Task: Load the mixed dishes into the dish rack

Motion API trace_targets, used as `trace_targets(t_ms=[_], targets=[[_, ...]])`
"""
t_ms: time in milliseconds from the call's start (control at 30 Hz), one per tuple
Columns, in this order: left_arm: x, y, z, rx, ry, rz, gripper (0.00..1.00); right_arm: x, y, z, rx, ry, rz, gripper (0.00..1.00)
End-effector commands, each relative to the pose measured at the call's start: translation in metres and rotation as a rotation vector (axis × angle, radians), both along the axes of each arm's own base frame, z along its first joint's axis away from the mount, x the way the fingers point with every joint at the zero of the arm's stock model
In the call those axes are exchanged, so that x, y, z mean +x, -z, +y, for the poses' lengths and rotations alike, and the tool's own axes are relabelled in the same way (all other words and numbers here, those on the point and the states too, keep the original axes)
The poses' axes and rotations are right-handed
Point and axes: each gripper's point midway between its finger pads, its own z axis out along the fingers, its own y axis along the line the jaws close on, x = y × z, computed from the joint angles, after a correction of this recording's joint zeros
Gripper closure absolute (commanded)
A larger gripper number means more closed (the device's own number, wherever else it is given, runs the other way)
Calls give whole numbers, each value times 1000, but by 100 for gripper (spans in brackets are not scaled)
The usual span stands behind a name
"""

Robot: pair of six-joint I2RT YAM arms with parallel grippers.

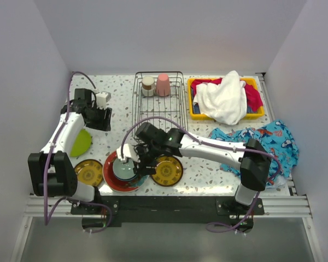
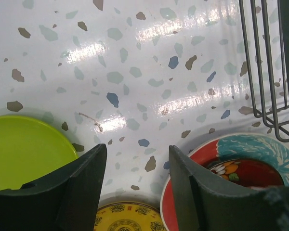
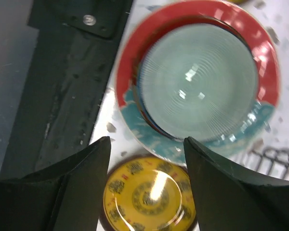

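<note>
Pale green bowl (image 3: 197, 82) rests on red teal-rimmed plate (image 3: 267, 62), lower centre of overhead view; wire dish rack (image 1: 158, 109) upper centre. Bowl glossy, finely ringed: likely rigid, slick, chippable. Best pinched across the rim, I judge. Right gripper (image 3: 147, 144) spread, empty, just beside it. Left gripper (image 2: 137, 151) spread over speckled tabletop (image 2: 135, 72)

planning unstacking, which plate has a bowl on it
The red teal-rimmed plate: it carries the pale green bowl; the amber plates and lime-green plate show none.

No readable text, labels or numbers anywhere.
</note>
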Motion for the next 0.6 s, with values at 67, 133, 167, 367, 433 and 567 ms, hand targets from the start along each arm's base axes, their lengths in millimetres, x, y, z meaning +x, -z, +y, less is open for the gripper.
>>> trace_targets(t_ms=[67,133,167,367,433,567], targets=[[7,-20,7,-17,-69,-103,41,-23,-13,34,87,-165,-87,34],[2,-17,6,-22,-70,-103,41,-27,-6,39,75,-178,-86,34],[1,-20,6,-19,-69,-117,41,-26,-6,42,76,-174,-91,34],[-6,-18,6,-22,-69,-117,41,-26,11,54,48,-159,-61,43],[-5,-20,7,-18,-73,-125,41,-26,18,54,29,-164,-47,51],[-5,-19,7,-21,-72,-120,41,-26,22,57,6,-169,-34,59]])
